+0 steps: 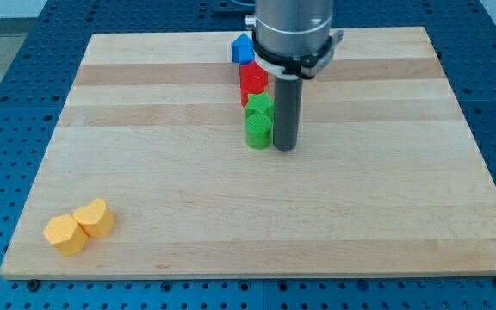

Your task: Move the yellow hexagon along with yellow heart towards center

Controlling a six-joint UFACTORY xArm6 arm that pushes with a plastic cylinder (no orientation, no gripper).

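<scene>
The yellow hexagon (65, 234) lies near the board's bottom left corner. The yellow heart (95, 217) sits against it, just up and to its right. My tip (285, 148) rests on the board near the middle, far to the right of and above both yellow blocks. It stands right beside a green round block (258, 131), on that block's right side.
A column of blocks runs up from my tip's left: the green round block, a second green block (260, 107), a red block (252, 79), and a blue block (243, 48) near the top edge. The wooden board (188, 172) lies on a blue perforated table.
</scene>
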